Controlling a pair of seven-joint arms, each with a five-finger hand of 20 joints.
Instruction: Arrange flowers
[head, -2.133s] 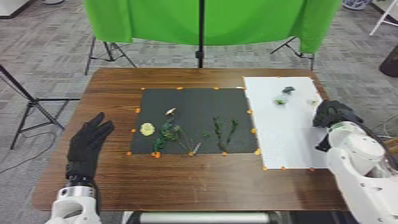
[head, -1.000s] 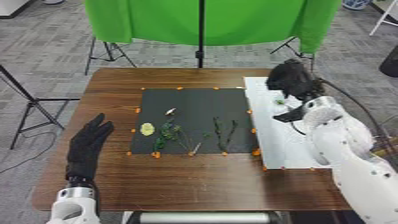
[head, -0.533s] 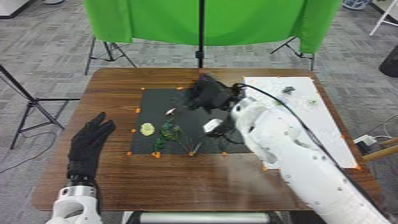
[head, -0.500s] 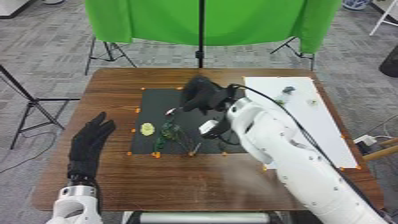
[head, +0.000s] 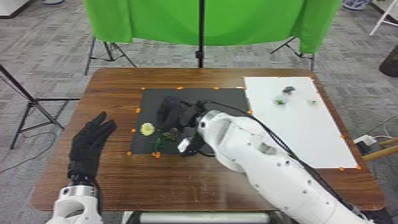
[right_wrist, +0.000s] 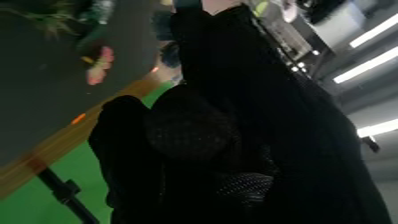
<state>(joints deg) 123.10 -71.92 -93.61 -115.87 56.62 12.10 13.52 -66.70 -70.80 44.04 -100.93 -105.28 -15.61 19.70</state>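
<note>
Right hand (head: 173, 114) is over the dark mat (head: 229, 96), arm crossing from the right. That puts it at the working spot in the layout, so I read this as placing or adjusting a piece. Grip: can't tell from here whether it's apart, together or clamped. Wrist view has dark blue frilly bits (right_wrist: 163, 25) right by it; can't tell if they're held or just behind.

Left hand (head: 91, 137) is open, fingers straight, beside the mat's left edge. Nothing in it. Sensible parking: out of the right arm's way, close enough to steady something if needed.

Flowers: yellow bloom (head: 147, 129) near the mat's left edge, green stems (head: 160, 144) just beside it toward the robot. Looks like stems form the base, with blooms above. Pink flower (right_wrist: 100, 65) lies on the mat close to the right hand, so little slack for a sloppy release.

White sheet (head: 311, 132) looks like the supply area: blue bloom (head: 289, 90), green piece (head: 280, 101), pale piece (head: 312, 102), spaced apart, likely for clean single picks. Orange tape (head: 179, 88) along the edges probably pins mat to tabletop (head: 164, 77).

Risk: glove dragging light pieces. Next: set down gently, lift straight up. Arrangement looks partly built, spares remaining.
</note>
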